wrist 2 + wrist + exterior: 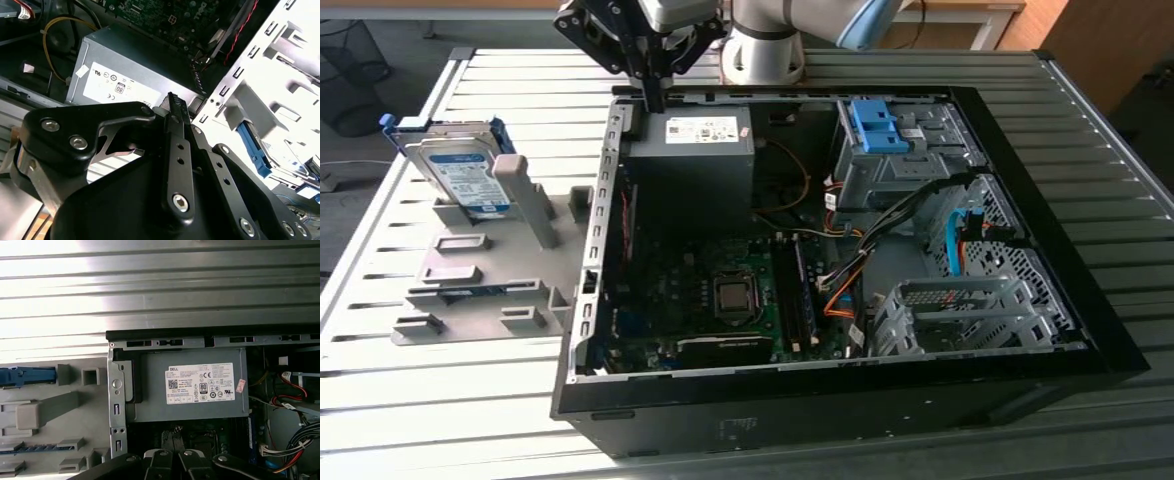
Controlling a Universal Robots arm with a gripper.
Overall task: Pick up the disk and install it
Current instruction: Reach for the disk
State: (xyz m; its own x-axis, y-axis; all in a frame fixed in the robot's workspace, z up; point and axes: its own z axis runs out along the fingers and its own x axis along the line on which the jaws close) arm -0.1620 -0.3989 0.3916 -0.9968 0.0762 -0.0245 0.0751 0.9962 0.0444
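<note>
Disk (460,172) racked, well apart from fingers (647,85)

Gripper (648,98) hung above the case wall (611,180), power supply (700,150) just beside. Disk (464,175) stood upright in grey rack (494,290): open air overhead, grey post (531,205) close on the exterior view's right.

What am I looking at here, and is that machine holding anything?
This is a robot arm with a black pincer at its tip. One picture comes from a camera off the arm; the other two come from cameras riding near its wrist. On the slatted metal table lies an open computer case. Beside it, at the exterior view's left, the disk stands upright in a grey holder. The pincer is shut, holds nothing, and hovers at the case's edge by the grey power supply.
</note>
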